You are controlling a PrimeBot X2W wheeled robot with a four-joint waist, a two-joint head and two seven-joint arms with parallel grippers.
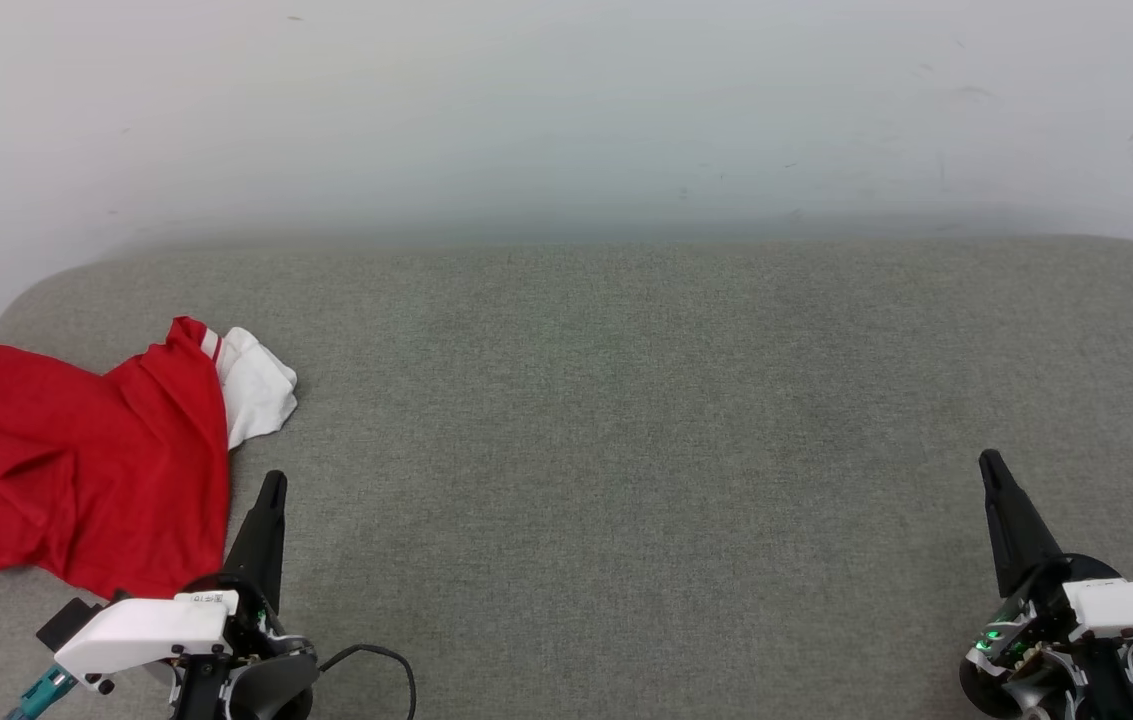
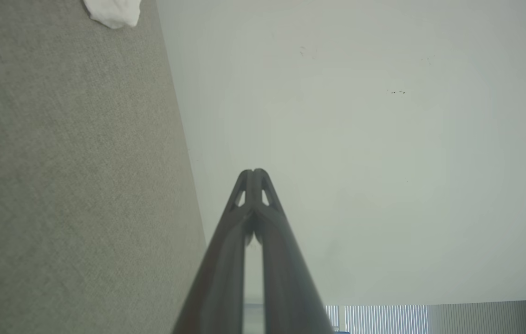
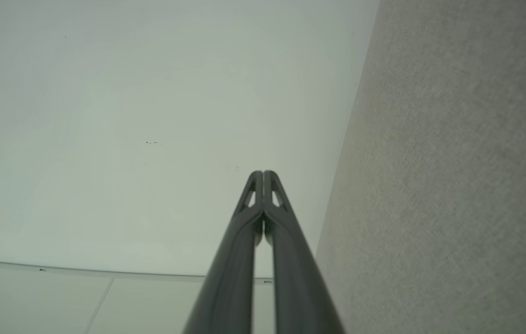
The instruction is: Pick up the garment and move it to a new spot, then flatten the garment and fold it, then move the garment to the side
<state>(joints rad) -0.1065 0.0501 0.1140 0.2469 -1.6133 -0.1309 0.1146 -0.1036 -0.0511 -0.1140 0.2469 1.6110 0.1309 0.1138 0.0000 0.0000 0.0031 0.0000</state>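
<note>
A bare pale wall (image 1: 566,100) backs a wide grey fabric-covered surface (image 1: 626,400) with rounded far corners, and its weave will probably drag a little on cloth. The garment (image 1: 76,470) lies crumpled at the surface's left edge, red body bunched and one white sleeve (image 1: 261,385) poking out. It looks light and limp, so a pinch at a hem or shoulder seam should lift it, though it will sag. The left tool (image 1: 273,485), just beside the garment, and the right tool (image 1: 992,465), near the right edge, both have fingers pressed together on nothing.
</note>
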